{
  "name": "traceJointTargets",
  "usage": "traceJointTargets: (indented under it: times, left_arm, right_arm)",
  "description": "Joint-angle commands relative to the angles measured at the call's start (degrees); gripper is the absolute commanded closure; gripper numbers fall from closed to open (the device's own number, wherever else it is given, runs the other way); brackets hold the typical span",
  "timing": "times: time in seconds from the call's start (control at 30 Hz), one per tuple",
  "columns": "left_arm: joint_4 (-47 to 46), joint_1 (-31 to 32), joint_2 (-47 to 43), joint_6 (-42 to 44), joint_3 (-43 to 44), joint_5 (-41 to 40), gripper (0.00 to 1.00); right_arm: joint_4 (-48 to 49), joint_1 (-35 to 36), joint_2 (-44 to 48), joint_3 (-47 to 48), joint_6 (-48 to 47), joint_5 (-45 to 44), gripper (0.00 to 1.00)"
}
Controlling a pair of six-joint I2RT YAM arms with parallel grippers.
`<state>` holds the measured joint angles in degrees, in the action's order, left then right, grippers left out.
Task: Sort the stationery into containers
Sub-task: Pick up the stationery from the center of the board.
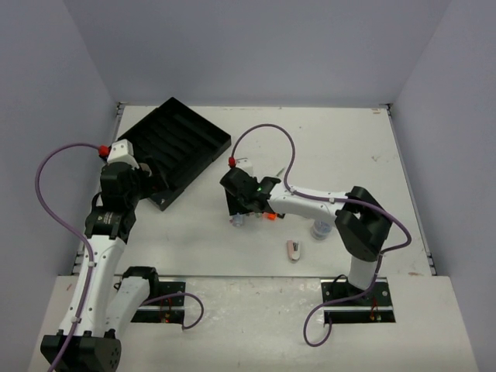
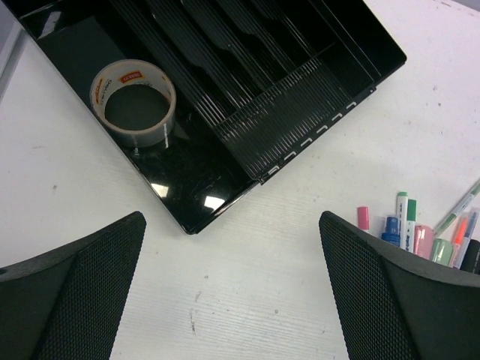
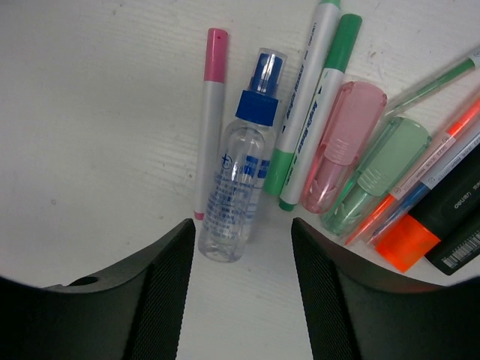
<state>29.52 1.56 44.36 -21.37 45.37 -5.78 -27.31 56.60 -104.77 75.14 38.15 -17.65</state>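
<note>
— Lying flat on the white table (image 1: 333, 147), a small clear spray bottle (image 3: 244, 165) with a blue cap sits in a row of stationery. What's next to it?

— Seen from the right wrist camera, a thin pink-capped pen (image 3: 210, 112) lies just beside it on one side. On the other are two green-and-white markers (image 3: 311, 97), a pink-capped piece (image 3: 341, 146), a green-capped piece (image 3: 379, 172) and an orange-tipped black highlighter (image 3: 442, 217).

— And the right gripper (image 3: 241, 247)?

— Its black fingers straddle the bottle's base, partly spread. One is very close to the bottle and the other is clearly apart from it, so nothing is pinched.

— Where's the tray?

— The black tray (image 2: 300, 97), with long narrow compartments, sits at the far left of the table, well apart from the row. A tape ring (image 2: 133, 103) lies flat in its wide end compartment.

— The left gripper (image 2: 232, 300)?

— It hangs over bare table just beside the tray's near corner, fingers spread wide and holding nothing.

— Anything else?

— A pink-white stapler-like piece (image 1: 294, 249) and a greyish jar (image 1: 320, 230) lie near the right arm.
</note>
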Motion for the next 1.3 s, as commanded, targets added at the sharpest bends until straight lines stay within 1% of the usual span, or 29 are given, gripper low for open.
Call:
traceJointTargets:
  times: [0.0, 0.1, 0.43, 0.57, 0.63, 0.9, 0.93, 1.0, 1.03, 1.17, 1.2, 1.27]
  left_arm:
    - [-2.5, 0.5, -0.1, 2.1, -0.4, 1.7, 0.00]
    - [-2.6, 0.5, 0.4, 2.3, -0.3, 2.1, 0.00]
    - [-2.6, 0.5, 1.0, 2.6, -0.3, 2.5, 0.00]
    - [-2.6, 0.5, 0.7, 2.6, -0.3, 2.6, 0.00]
    - [-2.6, 0.6, 0.4, 2.6, -0.3, 2.4, 0.00]
    - [-2.6, 0.5, 0.4, 2.6, -0.2, 2.5, 0.00]
    - [-2.6, 0.5, 0.4, 2.6, -0.2, 2.5, 0.00]
    - [-2.6, 0.5, 0.3, 2.6, -0.2, 2.4, 0.00]
    - [-2.6, 0.5, 0.3, 2.6, -0.2, 2.4, 0.00]
    - [-2.6, 0.5, 0.5, 2.7, -0.2, 2.3, 0.00]
    - [-2.5, 0.5, 0.4, 2.7, -0.2, 2.3, 0.00]
    - [-2.6, 0.5, 0.3, 2.7, -0.2, 2.2, 0.00]
  right_arm:
    - [-0.9, 0.1, -2.3, 3.0, 2.1, -3.3, 0.45]
    - [-0.5, 0.1, -3.8, 3.2, 2.4, -2.6, 0.48]
    - [0.0, 0.3, -7.5, 4.4, 3.5, -1.1, 0.52]
    - [0.2, 0.2, -8.4, 4.2, 4.1, -1.2, 0.55]
    - [0.0, 0.3, -9.0, 4.2, 4.6, -1.3, 0.57]
    - [0.3, 0.2, -8.3, 3.2, 5.2, -1.5, 0.61]
    - [0.3, 0.3, -8.1, 3.1, 5.2, -1.3, 0.64]
    - [0.4, 0.2, -7.3, 2.7, 5.5, -1.0, 0.78]
    - [0.4, 0.3, -6.9, 2.5, 5.8, -0.9, 0.80]
    - [-0.2, 0.2, -2.9, 1.7, 5.9, -1.5, 0.98]
    - [-0.4, 0.2, -1.6, 1.4, 5.9, -1.7, 1.00]
    - [-0.4, 0.2, 1.3, 1.1, 5.4, -1.9, 1.00]
